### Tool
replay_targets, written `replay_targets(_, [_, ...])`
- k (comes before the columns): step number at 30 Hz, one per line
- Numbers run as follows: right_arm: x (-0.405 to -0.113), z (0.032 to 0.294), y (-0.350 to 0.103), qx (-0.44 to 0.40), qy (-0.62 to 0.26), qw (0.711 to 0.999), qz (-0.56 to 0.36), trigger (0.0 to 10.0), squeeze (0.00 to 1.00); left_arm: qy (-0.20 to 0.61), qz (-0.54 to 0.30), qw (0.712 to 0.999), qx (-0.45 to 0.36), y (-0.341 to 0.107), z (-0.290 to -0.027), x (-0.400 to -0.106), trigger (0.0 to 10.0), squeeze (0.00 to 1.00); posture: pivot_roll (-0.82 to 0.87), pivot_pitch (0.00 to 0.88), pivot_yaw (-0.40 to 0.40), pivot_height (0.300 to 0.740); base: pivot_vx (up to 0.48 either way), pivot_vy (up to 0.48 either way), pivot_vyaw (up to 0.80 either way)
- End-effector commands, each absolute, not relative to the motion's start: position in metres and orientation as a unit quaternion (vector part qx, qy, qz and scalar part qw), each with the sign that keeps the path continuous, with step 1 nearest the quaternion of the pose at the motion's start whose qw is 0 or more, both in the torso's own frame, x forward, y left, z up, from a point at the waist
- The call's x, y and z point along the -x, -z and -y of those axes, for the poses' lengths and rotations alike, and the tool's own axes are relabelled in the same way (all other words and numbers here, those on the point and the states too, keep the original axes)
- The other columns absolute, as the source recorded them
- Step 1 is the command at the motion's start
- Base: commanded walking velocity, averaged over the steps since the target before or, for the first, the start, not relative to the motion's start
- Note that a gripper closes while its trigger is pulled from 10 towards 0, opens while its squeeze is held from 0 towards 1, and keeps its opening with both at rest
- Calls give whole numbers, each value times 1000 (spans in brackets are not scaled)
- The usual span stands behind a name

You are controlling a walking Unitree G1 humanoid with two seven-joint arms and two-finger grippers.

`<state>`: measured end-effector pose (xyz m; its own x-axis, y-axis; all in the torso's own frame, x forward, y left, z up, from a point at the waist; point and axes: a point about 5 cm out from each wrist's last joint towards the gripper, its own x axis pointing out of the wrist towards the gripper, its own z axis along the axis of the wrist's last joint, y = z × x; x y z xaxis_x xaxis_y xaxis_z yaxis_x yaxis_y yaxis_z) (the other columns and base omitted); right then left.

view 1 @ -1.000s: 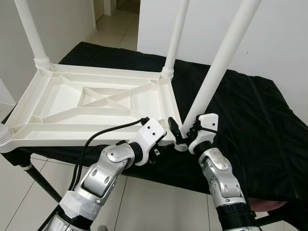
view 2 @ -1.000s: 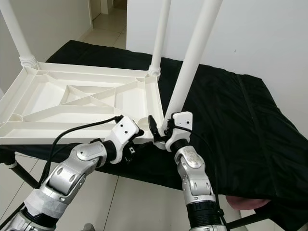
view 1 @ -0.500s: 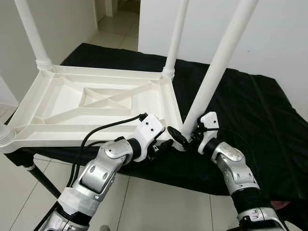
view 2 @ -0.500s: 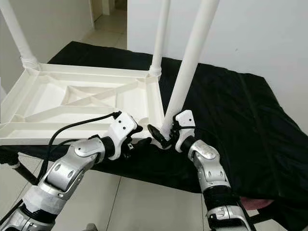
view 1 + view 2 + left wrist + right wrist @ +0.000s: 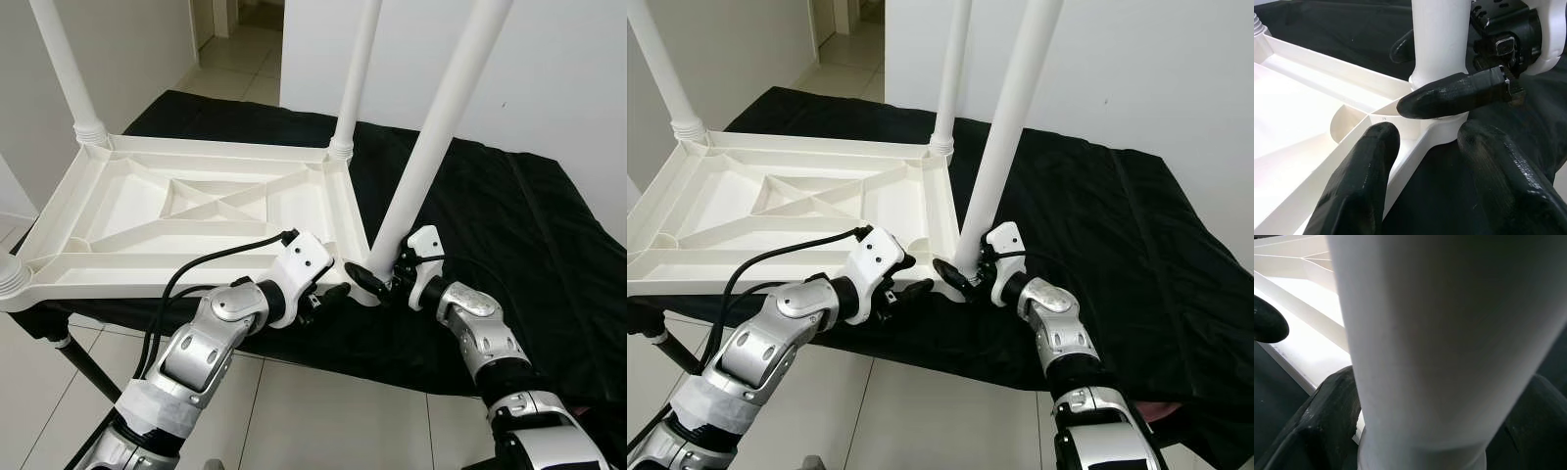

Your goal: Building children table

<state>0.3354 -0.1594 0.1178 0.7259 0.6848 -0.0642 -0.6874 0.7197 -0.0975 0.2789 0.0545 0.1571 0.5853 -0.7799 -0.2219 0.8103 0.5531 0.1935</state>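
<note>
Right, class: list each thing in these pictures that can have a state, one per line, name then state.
tabletop: upside down on the black cloth, ribbed underside up.
near-right leg: foot in its corner socket, leaning, held.
far legs: seated in their sockets, upright.
right gripper: jaws shut on the near-right leg's base.
left gripper: jaws open, straddling the tabletop's corner.

Bright, even daylight; sharp head views, close wrist views blurred.

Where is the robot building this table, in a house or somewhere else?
Probably a room in a home: plain white walls, a pale tiled floor running into a hallway, and a black cloth spread under the upturned white table.
</note>
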Motion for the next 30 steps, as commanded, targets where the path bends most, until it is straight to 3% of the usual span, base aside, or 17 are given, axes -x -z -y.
replay_targets(1, [-338,159,-120,62,-367,928,-8,10000,0,462,-60,874,-140,-154,-53,-276,10000,0,14,0,-60,740,0,0,0])
replay_targets(9, [-331,156,-117,27,-309,950,27,10000,0,419,-55,899,-115,-153,-60,-283,10000,0,20,0,-77,740,0,0,0])
replay_targets(15, [-319,145,-108,-1,-259,965,49,10000,0,381,-66,921,-46,-148,-70,-286,10000,0,13,0,-82,740,0,0,0])
replay_targets(30, [-307,130,-93,-60,-117,991,38,10000,0,258,-46,965,-4,-142,-92,-304,10000,0,-24,0,-71,740,0,0,0])
